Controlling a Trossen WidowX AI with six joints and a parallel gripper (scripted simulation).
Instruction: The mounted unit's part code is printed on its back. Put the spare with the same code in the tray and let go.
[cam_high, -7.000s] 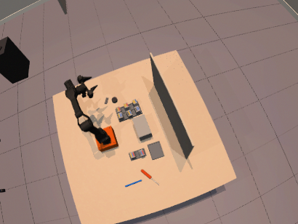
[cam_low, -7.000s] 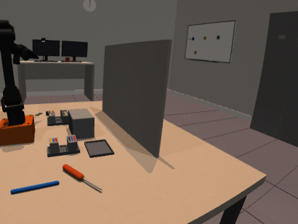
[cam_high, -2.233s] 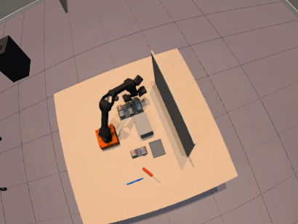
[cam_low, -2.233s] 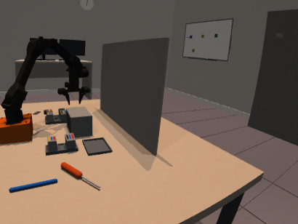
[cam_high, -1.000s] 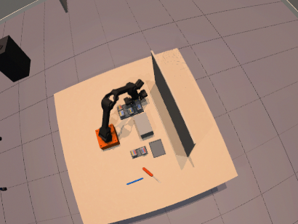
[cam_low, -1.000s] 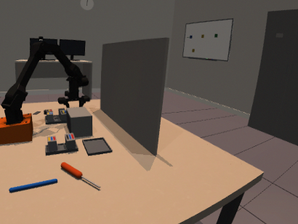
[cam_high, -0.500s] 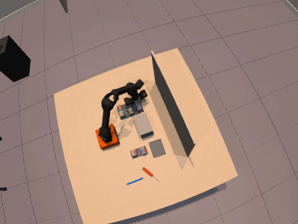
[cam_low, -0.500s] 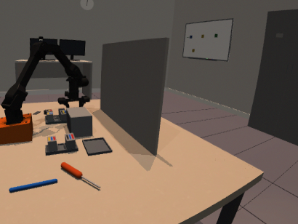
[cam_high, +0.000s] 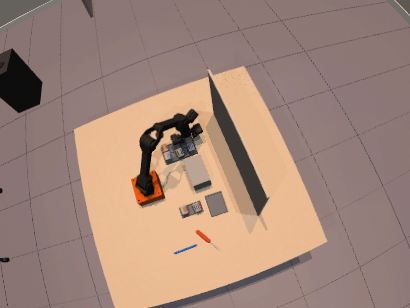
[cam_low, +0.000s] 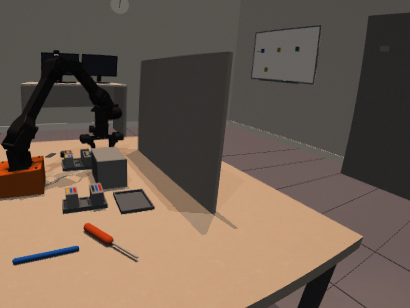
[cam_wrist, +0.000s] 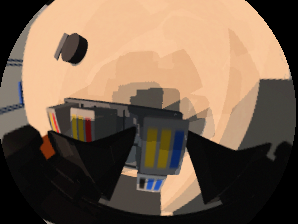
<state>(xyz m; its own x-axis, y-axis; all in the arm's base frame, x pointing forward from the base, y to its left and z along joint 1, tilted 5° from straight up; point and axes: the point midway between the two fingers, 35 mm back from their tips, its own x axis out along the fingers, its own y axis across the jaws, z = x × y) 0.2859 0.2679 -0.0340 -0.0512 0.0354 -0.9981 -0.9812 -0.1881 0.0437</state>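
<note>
My gripper (cam_high: 187, 135) (cam_low: 102, 141) (cam_wrist: 160, 132) is open, fingers well parted and pointing down, with nothing gripped. I have it over the end of the grey box (cam_high: 198, 171) (cam_low: 114, 170) (cam_wrist: 135, 201) away from the tray. In my wrist view, a striped part (cam_wrist: 162, 146), its top marked yellow, yellow and blue, shows in the gap between my fingertips; I cannot tell whether either finger touches it.

That part stands in a dark rack (cam_high: 173, 160) (cam_low: 77, 164) (cam_wrist: 120, 106) just beside that same end of the grey box. Other striped parts stand there too, one with yellow and red bars (cam_wrist: 81, 127). I cannot read the mounted unit's code, so which spare matches I cannot tell.

My orange base (cam_high: 159, 196) (cam_low: 30, 182) (cam_wrist: 47, 148) is on one side of the grey box; on the opposite side stands a tall dark panel (cam_high: 237, 145) (cam_low: 180, 125) (cam_wrist: 267, 115).

Near the box's other end lies the flat tray (cam_high: 216, 204) (cam_low: 133, 201), with no spare in it. Beside the tray, on the base side, is a second rack (cam_high: 191, 209) (cam_low: 84, 204) with two striped parts. Farther from the box, beyond the tray, lie an orange-handled tool (cam_high: 203, 236) (cam_low: 98, 233) and a blue pen-like stick (cam_high: 185, 249) (cam_low: 46, 255).
</note>
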